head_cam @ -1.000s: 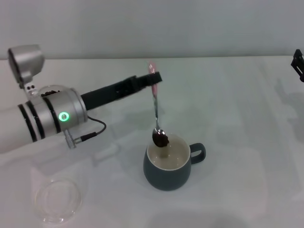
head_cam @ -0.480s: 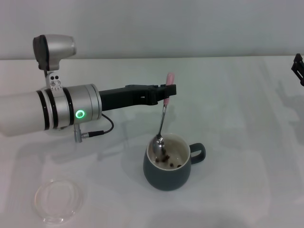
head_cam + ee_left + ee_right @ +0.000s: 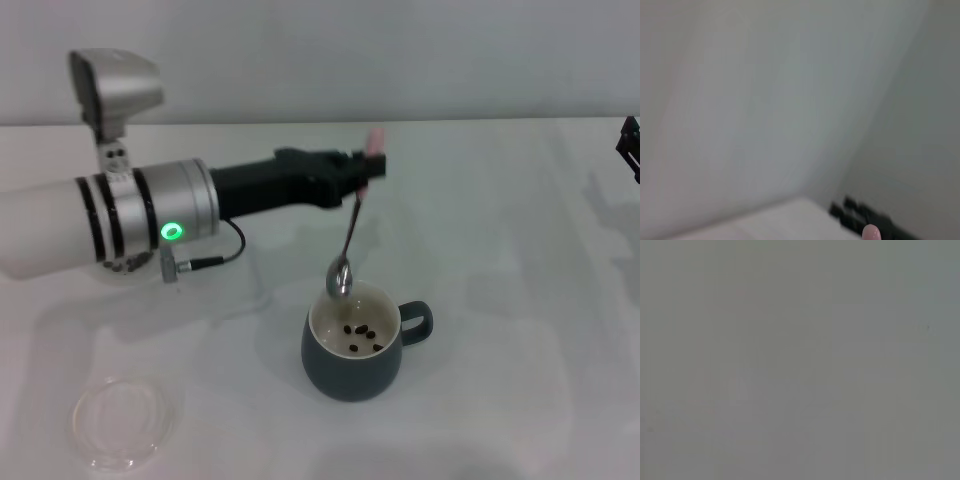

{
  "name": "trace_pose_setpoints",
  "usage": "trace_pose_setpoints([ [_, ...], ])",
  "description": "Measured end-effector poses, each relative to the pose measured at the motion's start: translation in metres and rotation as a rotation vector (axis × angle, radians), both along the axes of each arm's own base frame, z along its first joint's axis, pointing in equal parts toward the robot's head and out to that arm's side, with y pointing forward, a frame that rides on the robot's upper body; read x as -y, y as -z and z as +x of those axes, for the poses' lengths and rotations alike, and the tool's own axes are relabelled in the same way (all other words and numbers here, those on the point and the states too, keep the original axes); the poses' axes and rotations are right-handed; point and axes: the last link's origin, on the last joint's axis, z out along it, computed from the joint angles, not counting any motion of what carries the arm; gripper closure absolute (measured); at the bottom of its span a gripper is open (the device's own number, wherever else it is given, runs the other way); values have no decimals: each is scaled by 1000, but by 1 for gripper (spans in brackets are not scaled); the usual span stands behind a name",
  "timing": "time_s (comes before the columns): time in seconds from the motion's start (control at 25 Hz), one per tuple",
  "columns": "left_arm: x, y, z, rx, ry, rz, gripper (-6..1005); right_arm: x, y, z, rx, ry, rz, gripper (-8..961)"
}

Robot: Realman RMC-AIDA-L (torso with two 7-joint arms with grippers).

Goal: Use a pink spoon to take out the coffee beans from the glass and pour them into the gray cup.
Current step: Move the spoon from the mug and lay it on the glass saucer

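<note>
My left gripper (image 3: 366,172) reaches in from the left, shut on the pink spoon (image 3: 350,228) near its pink handle end. The spoon hangs nearly upright, its metal bowl empty and just above the back rim of the gray cup (image 3: 352,368). Several coffee beans (image 3: 361,334) lie on the cup's cream-white bottom. The cup's handle points right. The glass of beans barely shows; my left arm covers the table's left side. The pink spoon tip (image 3: 870,233) shows in the left wrist view. My right gripper (image 3: 630,143) is parked at the far right edge.
A flat clear round saucer (image 3: 125,421) lies at the front left. My left arm's silver forearm (image 3: 110,225) spans the left half of the white table (image 3: 520,300). The right wrist view shows only plain grey.
The spoon carried beans over the cup, tipped them in, and has now risen empty above the rim. My left gripper has shifted right and a little farther back.
</note>
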Motion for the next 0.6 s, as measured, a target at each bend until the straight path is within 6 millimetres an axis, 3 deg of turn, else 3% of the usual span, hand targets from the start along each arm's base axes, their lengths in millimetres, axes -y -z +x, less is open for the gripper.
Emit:
trace_pose_setpoints([
  [0.28, 4, -38, -22, 246, -88, 182, 867, -2, -2, 0, 8, -3, 1, 79],
  [0.4, 13, -54, -45, 352, -176, 252, 868, -3, -3, -1, 12, -6, 1, 79],
  [0.6, 45, -73, -93, 494, -328, 336, 867, -3, -4, 0, 25, -3, 1, 79],
])
